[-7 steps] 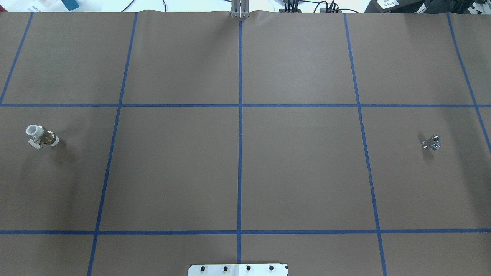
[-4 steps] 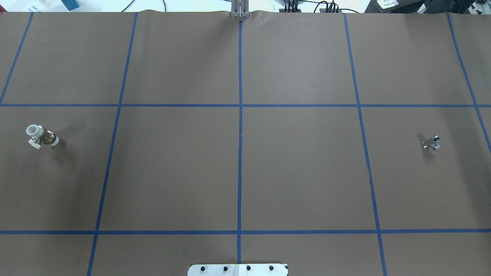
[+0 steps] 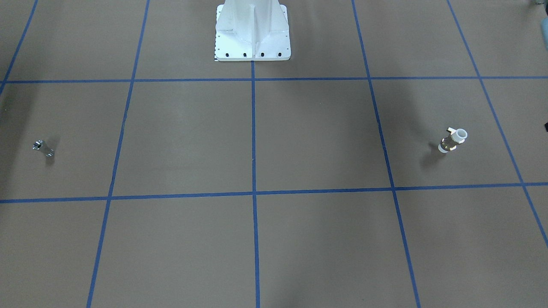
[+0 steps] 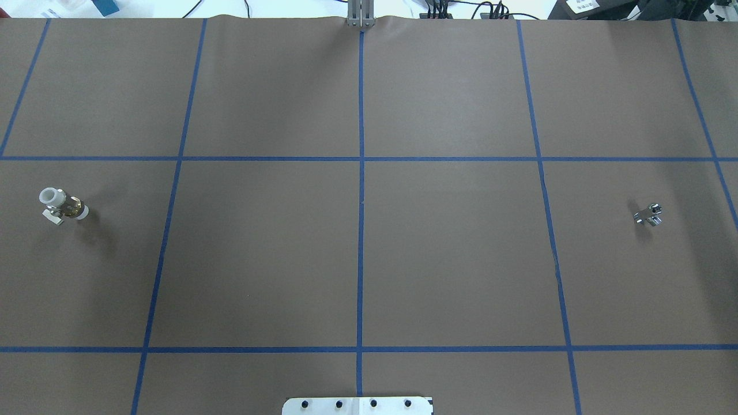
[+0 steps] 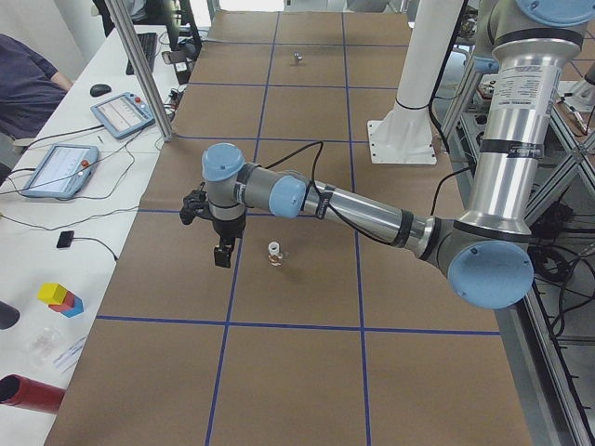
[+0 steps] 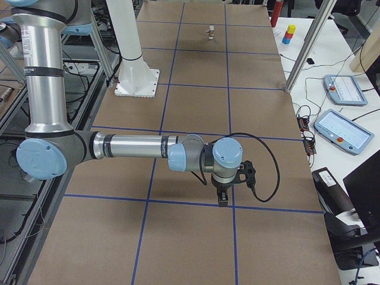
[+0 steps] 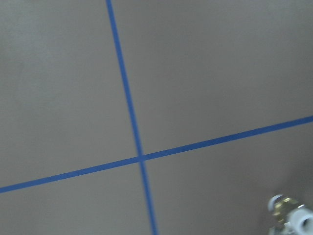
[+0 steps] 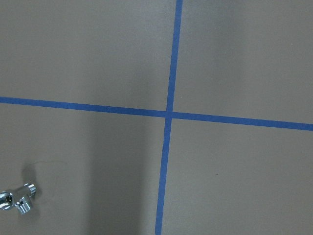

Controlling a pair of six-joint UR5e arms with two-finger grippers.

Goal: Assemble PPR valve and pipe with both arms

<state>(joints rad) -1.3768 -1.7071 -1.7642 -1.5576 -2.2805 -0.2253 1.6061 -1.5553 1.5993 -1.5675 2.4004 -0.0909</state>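
Observation:
The PPR valve (image 4: 62, 205), brass with white collar ends and a pale lever, stands on the brown mat at the far left; it also shows in the front view (image 3: 453, 140), the left side view (image 5: 275, 253) and the corner of the left wrist view (image 7: 288, 218). The pipe (image 4: 648, 214), a small shiny silver piece, lies at the far right, also in the right wrist view (image 8: 17, 199). My left gripper (image 5: 223, 255) hangs above the mat beside the valve, apart from it. My right gripper (image 6: 223, 200) hangs above the mat. I cannot tell whether either is open or shut.
The white bolted pedestal (image 3: 252, 34) stands at the robot's edge of the mat. Blue tape lines (image 4: 360, 230) divide the mat into squares. A side bench holds tablets (image 5: 121, 113), cables and coloured blocks (image 5: 60, 297). A metal post (image 6: 303, 53) stands at the bench edge.

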